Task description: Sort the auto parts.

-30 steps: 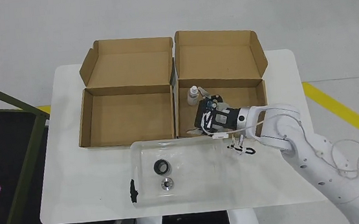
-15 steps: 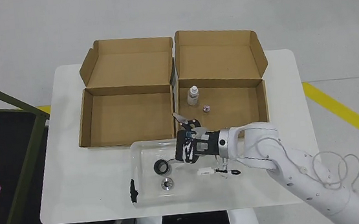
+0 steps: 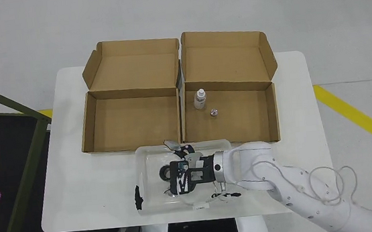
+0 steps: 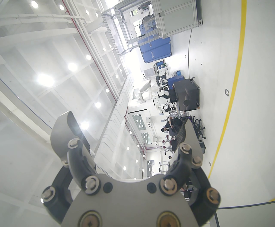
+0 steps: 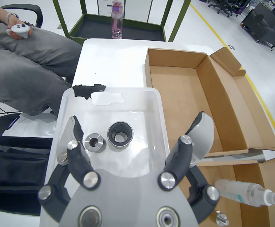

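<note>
A clear plastic tray point(image 5: 162, 124) holds a black ring-shaped part point(image 5: 120, 135) and a silver bushing point(image 5: 95, 143), side by side. My right gripper point(image 5: 137, 126) hangs open well above them, one finger beside the bushing and the other near the tray's wall. In the top view the right gripper point(image 3: 174, 165) is over the left part of the tray point(image 3: 151, 161). The right cardboard box point(image 3: 253, 113) contains a small bottle point(image 3: 200, 99) and a small metal part point(image 3: 214, 112). My left gripper point(image 4: 126, 122) is open, holds nothing and points out across the room.
The left cardboard box point(image 3: 132, 121) has nothing in it. Both boxes have raised lids at the back. Black tape point(image 5: 89, 89) sticks to the tray's rim. The white table point(image 3: 69, 161) has bare room on its left side.
My right arm has swung left and back, out of the right box and over the tray. The small metal part now lies uncovered in the right box.
</note>
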Controlling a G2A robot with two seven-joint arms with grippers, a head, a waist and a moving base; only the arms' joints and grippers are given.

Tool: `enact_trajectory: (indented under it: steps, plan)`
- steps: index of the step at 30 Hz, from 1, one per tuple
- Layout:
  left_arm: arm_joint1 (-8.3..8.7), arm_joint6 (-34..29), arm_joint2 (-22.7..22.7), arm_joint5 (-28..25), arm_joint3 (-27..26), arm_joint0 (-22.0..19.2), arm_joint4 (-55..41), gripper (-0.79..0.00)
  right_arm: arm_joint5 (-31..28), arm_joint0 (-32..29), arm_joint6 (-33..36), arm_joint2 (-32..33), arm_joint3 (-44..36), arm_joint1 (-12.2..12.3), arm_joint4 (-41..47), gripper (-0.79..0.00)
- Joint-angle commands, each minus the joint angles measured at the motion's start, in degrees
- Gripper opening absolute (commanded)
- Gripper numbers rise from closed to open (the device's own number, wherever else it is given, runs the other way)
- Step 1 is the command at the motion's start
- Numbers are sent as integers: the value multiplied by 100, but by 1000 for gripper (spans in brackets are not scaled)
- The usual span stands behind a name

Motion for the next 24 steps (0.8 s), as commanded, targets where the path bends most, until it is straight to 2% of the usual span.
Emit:
enact_trajectory:
  steps: [1, 7, 12, 24]
  plan:
    - [0, 0, 0, 0, 0, 0, 0, 0, -10, 8, -1, -55, 21, -27, -32, 0]
    - [0, 0, 0, 0, 0, 0, 0, 0, -69, 27, 3, -262, 149, -124, -105, 0]
    - [0, 0, 0, 0, 0, 0, 0, 0, -100, 67, 14, -411, 325, -211, -144, -71]
    - [0, 0, 0, 0, 0, 0, 0, 0, 22, 70, 142, -551, 697, -354, -360, -126]
